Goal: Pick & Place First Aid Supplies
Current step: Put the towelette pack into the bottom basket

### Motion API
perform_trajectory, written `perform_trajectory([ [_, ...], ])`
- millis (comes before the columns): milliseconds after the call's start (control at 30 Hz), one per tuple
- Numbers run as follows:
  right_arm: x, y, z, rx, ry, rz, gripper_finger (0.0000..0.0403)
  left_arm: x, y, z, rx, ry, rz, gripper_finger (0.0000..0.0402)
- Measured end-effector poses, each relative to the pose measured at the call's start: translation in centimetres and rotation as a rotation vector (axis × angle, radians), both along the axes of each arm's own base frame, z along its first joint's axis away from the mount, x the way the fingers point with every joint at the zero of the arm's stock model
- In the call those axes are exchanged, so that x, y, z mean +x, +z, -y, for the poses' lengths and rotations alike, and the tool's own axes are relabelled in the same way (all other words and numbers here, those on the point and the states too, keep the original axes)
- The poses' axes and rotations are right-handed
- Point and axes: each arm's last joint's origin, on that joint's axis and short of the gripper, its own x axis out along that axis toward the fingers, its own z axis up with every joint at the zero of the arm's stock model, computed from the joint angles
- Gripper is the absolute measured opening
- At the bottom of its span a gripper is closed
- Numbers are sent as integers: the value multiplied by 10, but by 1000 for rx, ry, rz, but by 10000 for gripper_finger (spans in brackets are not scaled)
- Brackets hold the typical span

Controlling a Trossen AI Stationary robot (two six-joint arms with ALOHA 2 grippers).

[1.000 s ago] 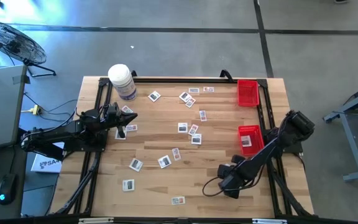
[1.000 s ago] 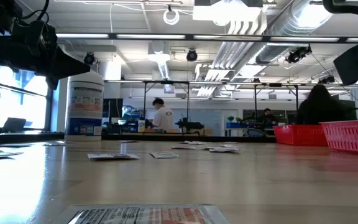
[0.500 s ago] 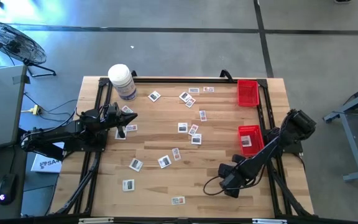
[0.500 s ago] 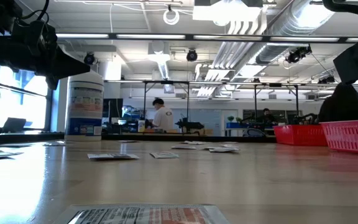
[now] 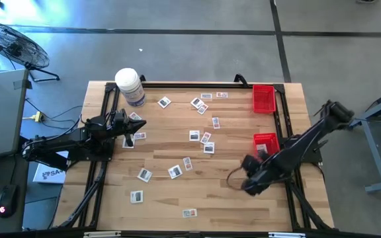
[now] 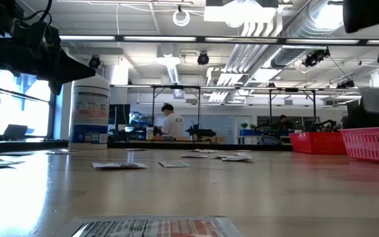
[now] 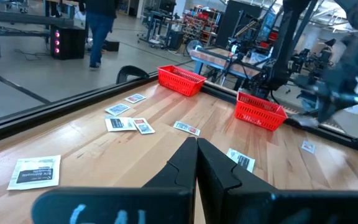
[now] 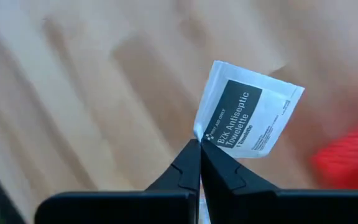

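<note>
Packet (image 8: 247,112) | pinched by one corner in closed right hand (image 8: 199,144) | hanging above table (image 5: 177,142)

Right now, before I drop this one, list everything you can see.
loose packets: about seventeen, white with dark print, scattered over the table.
held packet: one, white, pinched by a corner.
baskets: two, red, along the table's right edge.
jar: one, white with bluish label, far left corner.
table: one, light wood.
fan: one, dark, on the floor beyond the left side.
people: at least two, one in a white top in the room behind, another in a dark top and blue jeans.
left pincer: shut, empty, over the left side.
right pincer: shut on held packet, by the nearer basket.
</note>
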Motion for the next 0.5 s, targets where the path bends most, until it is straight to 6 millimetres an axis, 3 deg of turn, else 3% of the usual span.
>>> perform_trajectory([
  [200, -29, 20, 33, -100, -240, -1, 1, 0, 0, 0, 0, 0, -1, 1],
  [500, -39, -22, 74, -70, -377, -268, 2, 0, 0, 0, 0, 0, 0, 1],
])
